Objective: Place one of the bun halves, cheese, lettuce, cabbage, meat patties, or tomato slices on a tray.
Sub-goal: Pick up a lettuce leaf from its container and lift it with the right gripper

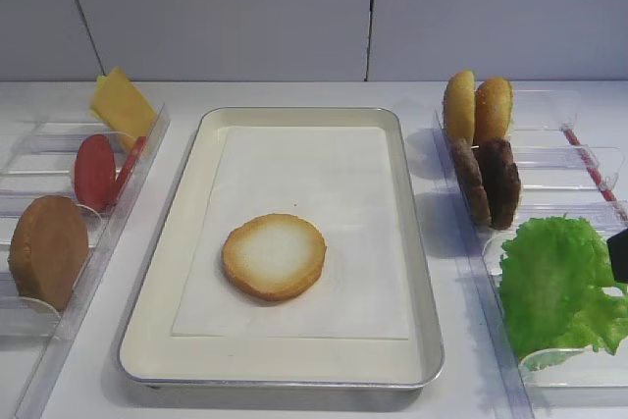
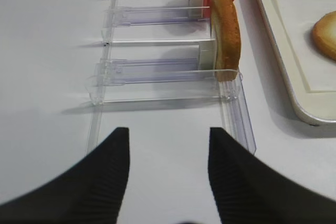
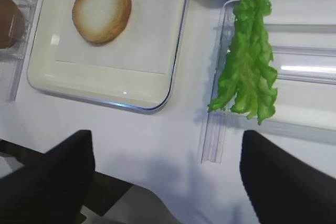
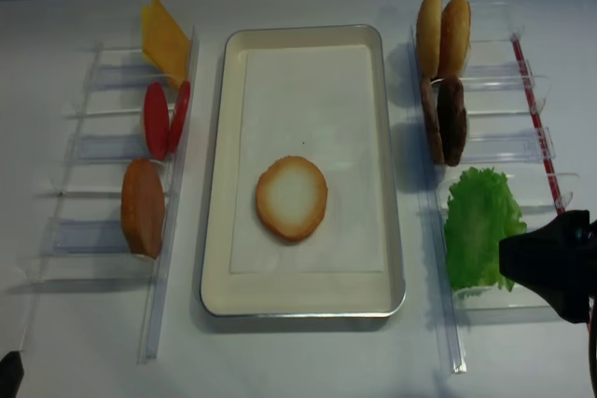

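A bun half (image 1: 274,256) lies pale face up on the paper in the silver tray (image 1: 182,242). The lettuce (image 1: 556,285) stands in a clear bin on the right, also seen as lettuce (image 3: 249,72) ahead of my right gripper (image 3: 168,174). That gripper hangs open and empty over the table near the bin's front end. My left gripper (image 2: 168,169) is open too, with nothing between its fingers, just short of the left rack's upright bun half (image 2: 227,38). Cheese (image 1: 123,103), tomato slices (image 1: 96,172) and meat patties (image 1: 488,182) stand in the racks. Cabbage is out of view.
Clear plastic racks (image 1: 137,179) flank the tray on both sides. Two more bun halves (image 1: 477,105) stand upright at the back right. The right arm's dark body (image 4: 550,266) hangs over the front right bin. A white wall closes the back.
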